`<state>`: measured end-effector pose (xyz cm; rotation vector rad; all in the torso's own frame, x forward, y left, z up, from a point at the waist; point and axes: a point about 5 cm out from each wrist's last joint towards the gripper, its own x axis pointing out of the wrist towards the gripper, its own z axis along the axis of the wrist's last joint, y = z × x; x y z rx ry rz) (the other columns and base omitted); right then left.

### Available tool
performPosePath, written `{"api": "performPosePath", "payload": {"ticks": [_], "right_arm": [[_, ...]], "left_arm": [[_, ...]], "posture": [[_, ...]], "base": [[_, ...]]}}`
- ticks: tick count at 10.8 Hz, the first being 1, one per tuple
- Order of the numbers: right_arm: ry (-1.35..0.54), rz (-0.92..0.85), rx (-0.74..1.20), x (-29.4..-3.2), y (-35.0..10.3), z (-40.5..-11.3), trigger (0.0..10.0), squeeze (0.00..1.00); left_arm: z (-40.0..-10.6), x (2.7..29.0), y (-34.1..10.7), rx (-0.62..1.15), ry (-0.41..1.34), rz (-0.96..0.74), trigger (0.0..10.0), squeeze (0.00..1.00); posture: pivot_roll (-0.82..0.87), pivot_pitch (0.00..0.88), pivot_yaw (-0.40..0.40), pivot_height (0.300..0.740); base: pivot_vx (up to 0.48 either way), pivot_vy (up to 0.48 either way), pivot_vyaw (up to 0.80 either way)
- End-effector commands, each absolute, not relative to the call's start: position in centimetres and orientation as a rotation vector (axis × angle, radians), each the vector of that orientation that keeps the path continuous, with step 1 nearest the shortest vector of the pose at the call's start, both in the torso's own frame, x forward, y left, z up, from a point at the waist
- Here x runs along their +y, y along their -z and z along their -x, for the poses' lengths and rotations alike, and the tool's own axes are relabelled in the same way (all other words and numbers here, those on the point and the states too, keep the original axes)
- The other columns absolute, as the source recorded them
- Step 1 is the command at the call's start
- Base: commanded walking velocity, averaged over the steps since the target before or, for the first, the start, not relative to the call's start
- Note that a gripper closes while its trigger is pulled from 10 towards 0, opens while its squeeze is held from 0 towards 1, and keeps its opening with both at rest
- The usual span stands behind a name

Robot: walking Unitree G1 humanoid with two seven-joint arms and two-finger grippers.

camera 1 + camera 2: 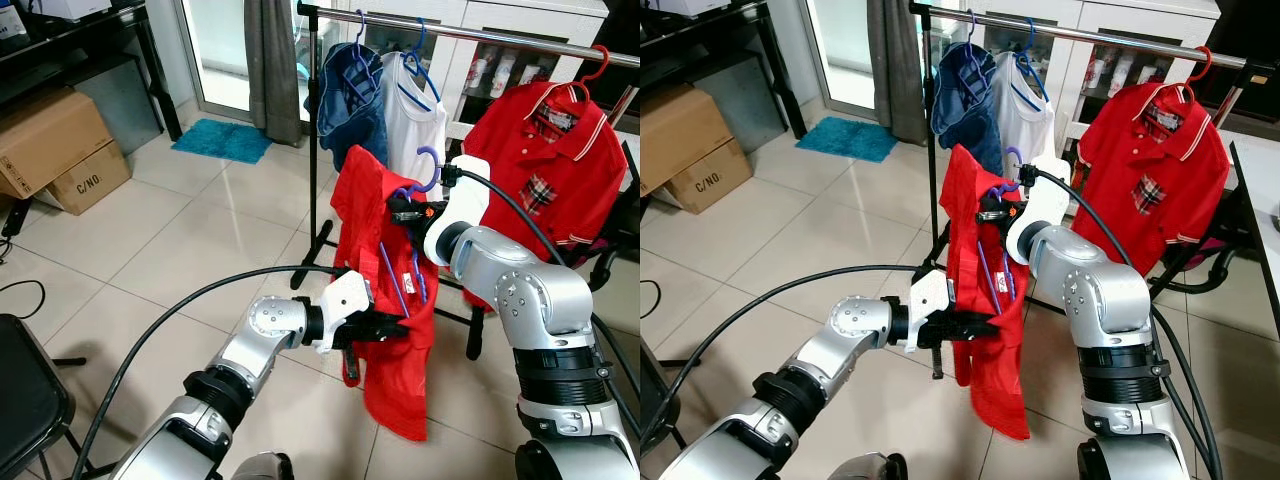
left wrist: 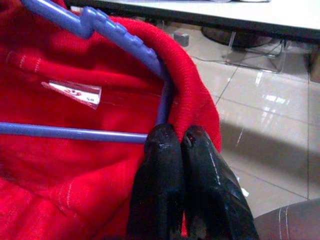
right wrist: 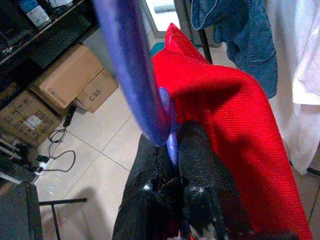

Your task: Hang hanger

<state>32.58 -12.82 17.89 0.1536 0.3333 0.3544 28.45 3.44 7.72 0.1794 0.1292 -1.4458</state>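
Red shirt (image 1: 390,320): it hangs in the air between the two robot arms, in front of the clothes rail, and droops down toward the floor.
Purple hanger (image 1: 425,170): it is inside the red shirt. Its hook pokes up out of the shirt's top, below the rail and not on it.
Right gripper (image 1: 408,212): it is up by the neck of the hanger, just under the hook. In the right wrist view its black fingers (image 3: 200,165) are pinched tight on the purple hanger.
Left gripper (image 1: 385,328): it is lower down, at the side of the shirt. In the left wrist view its fingers (image 2: 165,175) are squeezed together on the red cloth, right at the corner of the hanger.
Clothes rail (image 1: 500,35): a silver bar on a black pole, behind the robot's arms.
On the rail: a blue shirt (image 1: 350,100), a white top (image 1: 412,120) and another red shirt (image 1: 545,170) with a checked pocket.
Floor (image 1: 200,230): pale shiny tiles, with a small blue mat (image 1: 222,140) near the glass door.
Cardboard boxes (image 1: 60,150): stacked by the black shelf, well away from the rail.
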Motion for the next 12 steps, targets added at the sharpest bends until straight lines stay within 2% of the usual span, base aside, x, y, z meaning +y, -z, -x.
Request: {"api": "performPosePath", "payload": {"ticks": [1, 7, 12], "right_arm": [[-0.357, -0.149, 0.279, -12.9, -19.4, -32.7, 10.0, 0.0], [-0.343, -0.045, 0.35, -13.2, -17.4, -32.5, 10.0, 0.0], [-0.311, 0.014, 0.407, -14.2, -15.5, -32.1, 10.0, 0.0]], "left_arm": [[-28.6, 3.3, -8.5, 0.086, 1.453, -0.168, 0.0, 0.0], [-29.0, 3.3, -10.9, -0.024, 1.434, -0.108, 0.0, 0.0], [-30.2, 5.1, -14.4, -0.166, 1.289, -0.071, 0.0, 0.0]], "posture": [[-0.06, 0.0, 0.058, 0.74], [-0.06, 0.0, 0.058, 0.74], [-0.05, 0.0, 0.057, 0.74]], "base": [[0.0, 0.0, 0.0], [0.0, 0.0, 0.0], [0.0, 0.0, 0.0]]}}
